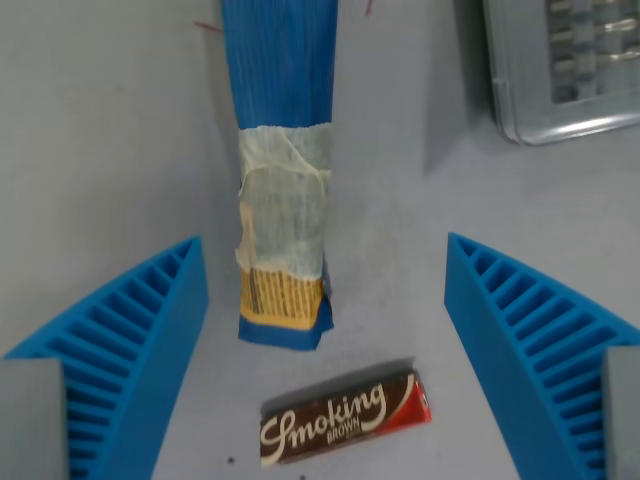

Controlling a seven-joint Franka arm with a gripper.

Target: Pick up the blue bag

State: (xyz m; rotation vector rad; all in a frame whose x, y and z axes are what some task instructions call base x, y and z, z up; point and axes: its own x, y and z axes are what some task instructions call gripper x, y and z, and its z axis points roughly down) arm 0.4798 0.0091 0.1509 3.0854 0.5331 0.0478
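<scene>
- The blue bag (283, 120) lies on the grey table (100, 150), long and narrow, running from the top edge of the wrist view down to nearly three-quarters of the way down, a bit left of centre.
- Around its lower half there's a band of pale, crinkly tape (285, 200), and under that a yellow label (283, 297) with small print, too tiny to read. The bag's bottom edge is plain blue again.
- The gripper (325, 300) sits over the table with its jaws wide apart, nothing between them but the lower end of the bag, a small packet and bare table.
- The left finger (130, 340) is blue and ribbed, and comes up from the bottom-left corner, close beside the bag's lower end but not touching it as far as the view shows.
- The right finger (530, 340) is the same kind of thing and is well apart from the bag.
- Just below the bag's end is a small brown and red packet (345, 417) with "Smoking Brown" on it, lying slightly tilted, near the bag but apart from it.
- Top-right corner has a grey metal tray (560, 70), cut off by the frame, well away from the bag.
</scene>
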